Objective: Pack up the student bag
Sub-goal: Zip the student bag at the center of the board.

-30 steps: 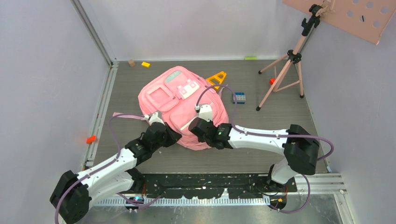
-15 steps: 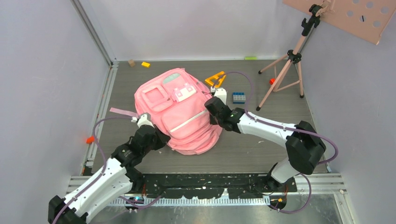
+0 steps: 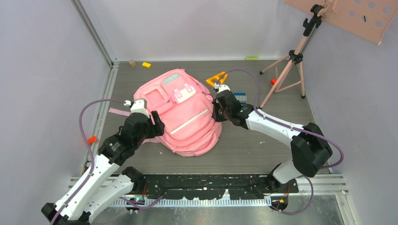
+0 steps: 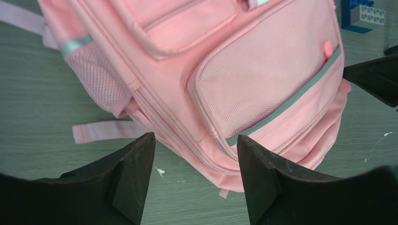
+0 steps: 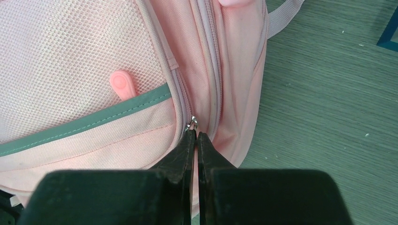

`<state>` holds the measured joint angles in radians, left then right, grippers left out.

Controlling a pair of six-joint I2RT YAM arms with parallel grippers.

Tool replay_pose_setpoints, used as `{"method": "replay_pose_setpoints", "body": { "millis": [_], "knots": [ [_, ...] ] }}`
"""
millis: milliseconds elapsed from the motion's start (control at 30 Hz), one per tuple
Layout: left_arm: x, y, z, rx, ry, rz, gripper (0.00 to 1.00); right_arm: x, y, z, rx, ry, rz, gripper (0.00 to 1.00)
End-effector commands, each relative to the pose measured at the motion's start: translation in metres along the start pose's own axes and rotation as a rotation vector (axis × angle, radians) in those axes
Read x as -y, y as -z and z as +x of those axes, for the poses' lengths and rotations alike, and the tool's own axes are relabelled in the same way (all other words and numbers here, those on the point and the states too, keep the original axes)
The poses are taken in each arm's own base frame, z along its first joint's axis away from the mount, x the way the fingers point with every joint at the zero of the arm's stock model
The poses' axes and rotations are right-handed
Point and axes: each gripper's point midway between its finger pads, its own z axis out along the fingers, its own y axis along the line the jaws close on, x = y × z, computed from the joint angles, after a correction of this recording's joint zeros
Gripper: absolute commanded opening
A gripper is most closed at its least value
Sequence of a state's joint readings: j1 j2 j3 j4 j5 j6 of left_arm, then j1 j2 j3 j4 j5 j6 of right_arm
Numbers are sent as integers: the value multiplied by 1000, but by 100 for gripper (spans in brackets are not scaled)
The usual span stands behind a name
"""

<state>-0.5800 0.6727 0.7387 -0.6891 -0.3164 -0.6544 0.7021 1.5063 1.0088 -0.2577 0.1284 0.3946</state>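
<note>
- The top view alone shows the whole student bag. It lies front up in the middle of the grey table, with an arm at each side.
- Only that view takes in the orange triangle and the tripod beyond the bag.
- The left wrist view shows what the top view hides. The left gripper has its fingers wide apart with nothing held, over the bag's edge and near a loose strap.
- The right wrist view shows the right gripper with its jaws pressed together. The tips are at a small metal zip slider on the bag's side, but whether they pinch it cannot be told.
- Both wrist views catch a pink tab at the mesh pocket.
</note>
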Motion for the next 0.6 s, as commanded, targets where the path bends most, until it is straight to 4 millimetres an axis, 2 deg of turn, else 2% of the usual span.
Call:
{"method": "replay_pose_setpoints", "body": {
  "millis": [0,133,267,433,567],
  "knots": [
    [22,6,-39,76,-242,89,67,5,12,-21,76,-11,-16,0],
    [71,-10,-34,53,-335,291,68,4,12,-23,83,-20,-28,0],
    [121,-24,-27,137,-451,438,69,4,13,-25,84,-38,-43,0],
    [182,-38,-4,235,-664,565,70,8,14,-24,78,-69,-50,0],
    [205,-65,16,295,-773,547,70,12,14,-23,77,-98,-49,0]
  ]
}}
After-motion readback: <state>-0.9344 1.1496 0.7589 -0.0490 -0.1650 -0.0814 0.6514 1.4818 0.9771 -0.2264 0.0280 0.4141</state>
